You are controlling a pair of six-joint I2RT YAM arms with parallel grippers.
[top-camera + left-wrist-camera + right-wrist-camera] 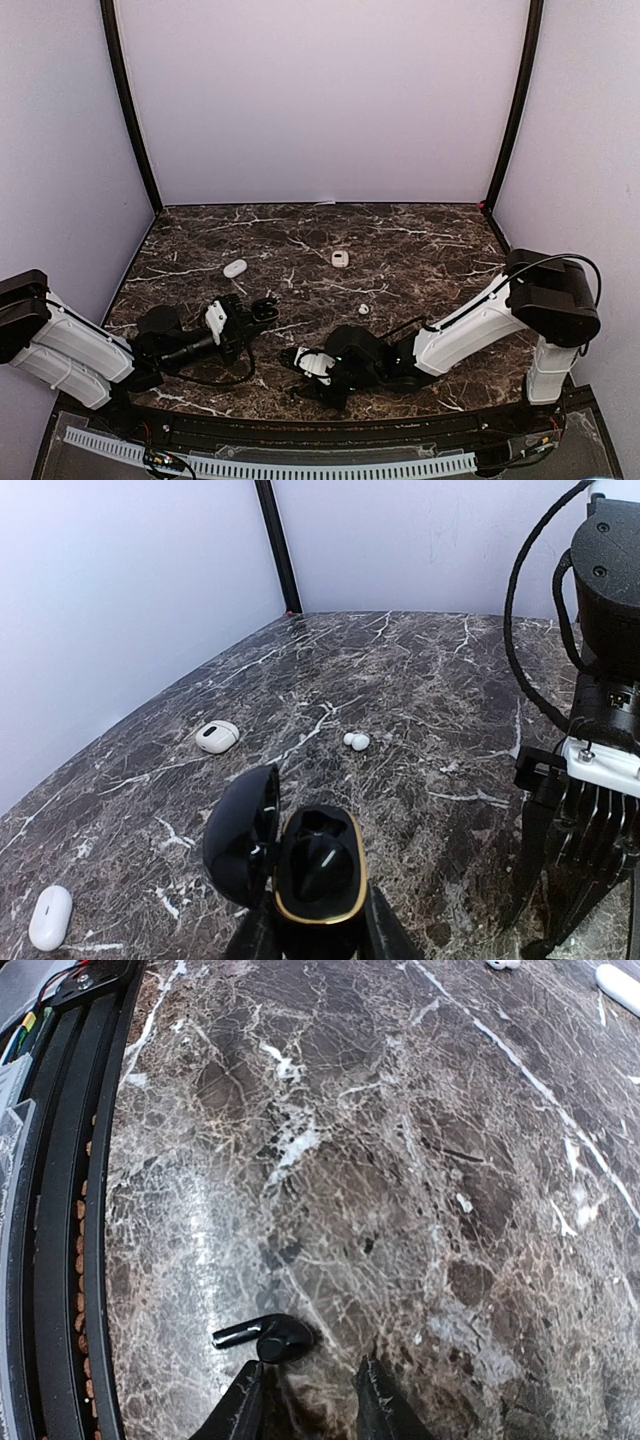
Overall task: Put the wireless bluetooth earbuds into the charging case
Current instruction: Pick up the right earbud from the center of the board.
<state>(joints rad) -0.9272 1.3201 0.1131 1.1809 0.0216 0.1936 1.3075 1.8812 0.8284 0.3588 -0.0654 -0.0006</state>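
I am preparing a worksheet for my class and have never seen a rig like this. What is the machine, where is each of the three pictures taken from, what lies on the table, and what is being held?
These are two robot arms bolted at the near edge of a marble table. Each arm ends in a two-finger gripper. The overhead picture comes from a fixed camera above and behind the arms. The other two come from a camera on each wrist, so you see that arm's own fingers. The left gripper is shut on a black charging case with its lid flipped open. The right gripper is open and low over the table. A black earbud lies by one of its fingertips, not gripped. Also on the table are white earbuds and two white cases.
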